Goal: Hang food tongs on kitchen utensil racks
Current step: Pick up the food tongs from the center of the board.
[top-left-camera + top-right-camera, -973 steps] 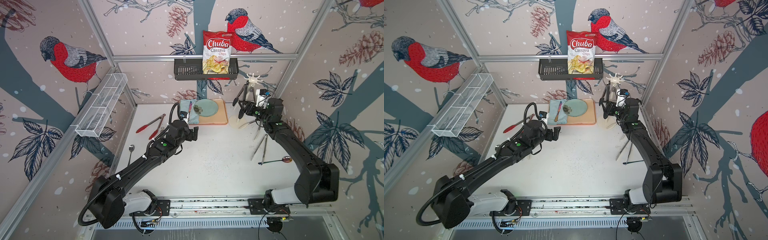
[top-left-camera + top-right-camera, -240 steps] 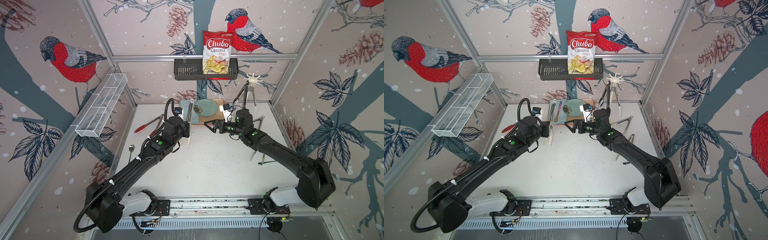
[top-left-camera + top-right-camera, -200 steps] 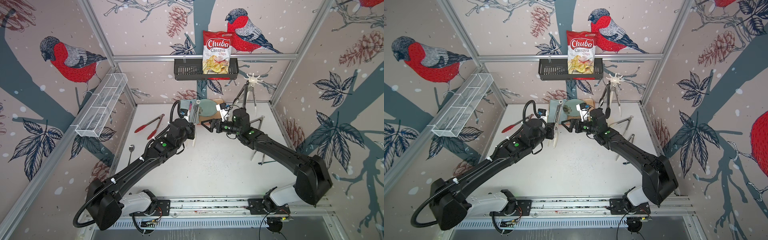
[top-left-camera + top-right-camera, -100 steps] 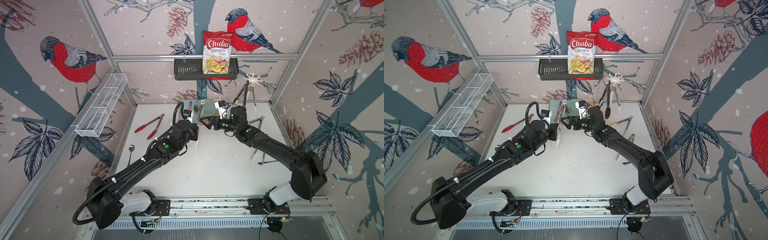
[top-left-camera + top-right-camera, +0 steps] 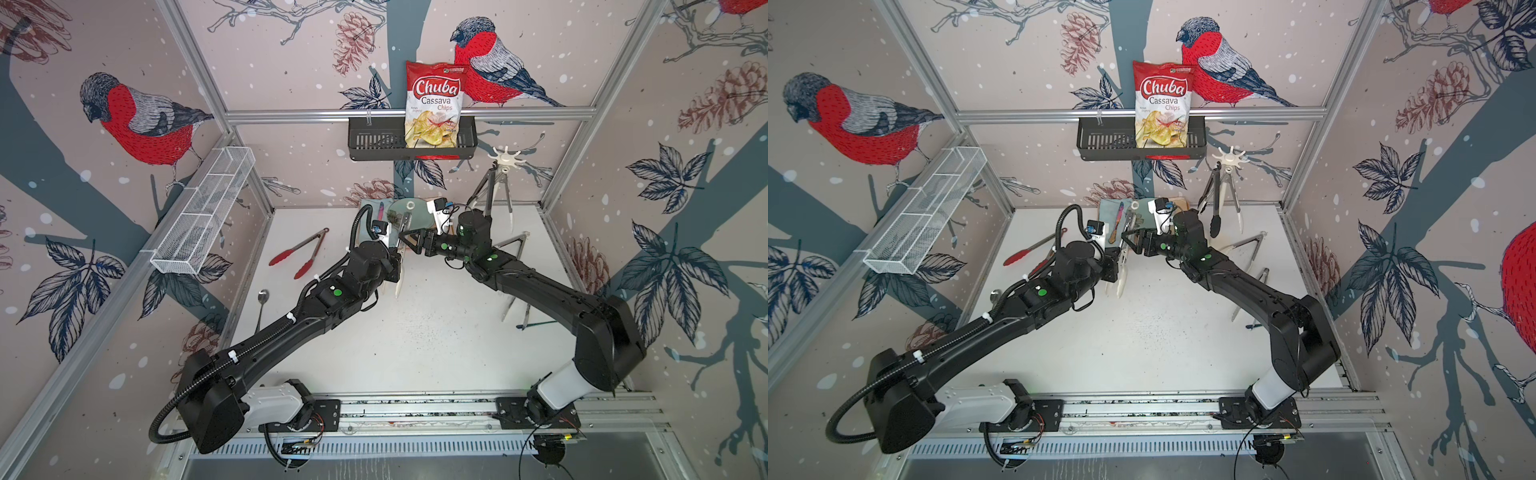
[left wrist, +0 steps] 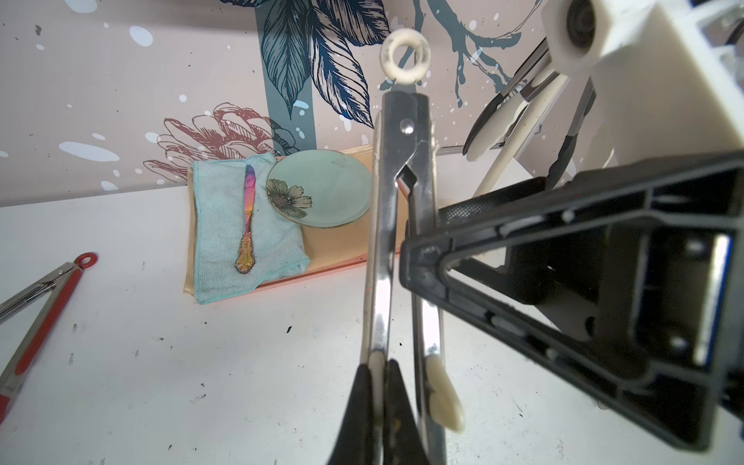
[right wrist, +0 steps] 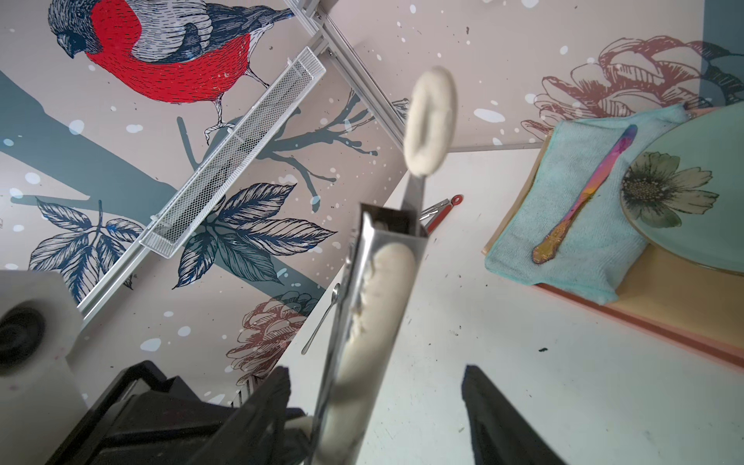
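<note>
White-tipped food tongs [image 5: 400,277] [image 5: 1120,282] [image 6: 382,241] [image 7: 374,282] stand upright above the table's middle back, ring end up. My left gripper [image 5: 395,266] [image 5: 1113,266] [image 6: 380,386] is shut on one arm of them near its white tip. My right gripper [image 5: 409,241] [image 5: 1128,243] [image 7: 374,374] reaches in from the right, open, its jaws on either side of the tongs' upper part; one finger is close, the other apart. The cream rack [image 5: 505,158] [image 5: 1229,158] stands at the back right with two tongs [image 5: 482,191] hanging on it.
Red tongs [image 5: 299,253] [image 6: 36,306] lie at the back left, steel tongs [image 5: 513,241] and more utensils [image 5: 513,307] at the right. A spoon [image 5: 262,299] lies left. A tray [image 6: 334,249] with cloth, knife and plate sits at the back. Black basket [image 5: 374,145] and mesh basket [image 5: 203,220] hang on the walls.
My left arm has carried the white-tipped tongs right towards the middle. My right gripper has come onto their upper part and its jaws are starting to close around them.
</note>
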`<action>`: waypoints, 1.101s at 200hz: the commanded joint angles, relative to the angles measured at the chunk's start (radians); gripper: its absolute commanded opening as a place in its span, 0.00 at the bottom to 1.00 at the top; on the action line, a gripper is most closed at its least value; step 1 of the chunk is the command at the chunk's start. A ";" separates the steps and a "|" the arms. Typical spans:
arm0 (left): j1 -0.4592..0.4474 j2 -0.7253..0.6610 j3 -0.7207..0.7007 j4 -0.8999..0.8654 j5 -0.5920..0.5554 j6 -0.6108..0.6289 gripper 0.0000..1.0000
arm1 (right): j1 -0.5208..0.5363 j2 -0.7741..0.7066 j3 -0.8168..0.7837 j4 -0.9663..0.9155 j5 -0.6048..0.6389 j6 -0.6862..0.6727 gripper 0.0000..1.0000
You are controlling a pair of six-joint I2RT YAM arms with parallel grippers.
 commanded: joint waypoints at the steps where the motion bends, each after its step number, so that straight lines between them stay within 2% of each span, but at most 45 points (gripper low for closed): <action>1: -0.005 0.003 0.006 0.082 -0.013 -0.019 0.00 | 0.001 0.007 0.013 0.056 -0.022 0.021 0.57; 31: -0.007 0.009 0.007 0.092 -0.007 -0.012 0.00 | -0.001 0.013 0.017 0.057 -0.033 0.024 0.41; 62: -0.008 0.014 0.007 0.098 -0.003 -0.007 0.00 | 0.000 0.018 0.025 0.051 -0.038 0.022 0.30; 90: -0.010 0.006 -0.003 0.115 -0.001 -0.006 0.00 | -0.001 0.011 0.030 0.044 -0.031 0.021 0.26; 118: -0.011 -0.002 -0.011 0.135 -0.006 -0.004 0.00 | 0.001 0.007 0.044 0.015 -0.029 0.011 0.13; 148: -0.011 -0.005 -0.008 0.138 -0.003 -0.006 0.00 | 0.000 -0.009 0.045 -0.001 -0.007 -0.001 0.08; 155: -0.011 -0.008 -0.007 0.136 -0.004 -0.011 0.09 | 0.000 -0.015 0.046 -0.006 0.001 -0.003 0.07; 173: -0.011 -0.016 -0.007 0.137 -0.003 -0.017 0.52 | 0.001 -0.034 0.046 -0.021 0.032 -0.026 0.05; 182: -0.011 -0.020 -0.005 0.133 -0.004 -0.019 0.66 | 0.002 -0.047 0.044 -0.032 0.054 -0.039 0.03; 185: -0.011 -0.021 -0.005 0.132 -0.002 -0.021 0.88 | 0.002 -0.051 0.044 -0.034 0.064 -0.044 0.01; 188: -0.011 -0.022 -0.005 0.132 -0.002 -0.023 0.97 | 0.001 -0.055 0.043 -0.038 0.072 -0.050 0.01; 220: -0.011 -0.044 -0.005 0.120 -0.016 -0.035 0.99 | 0.002 -0.135 0.006 -0.051 0.201 -0.110 0.00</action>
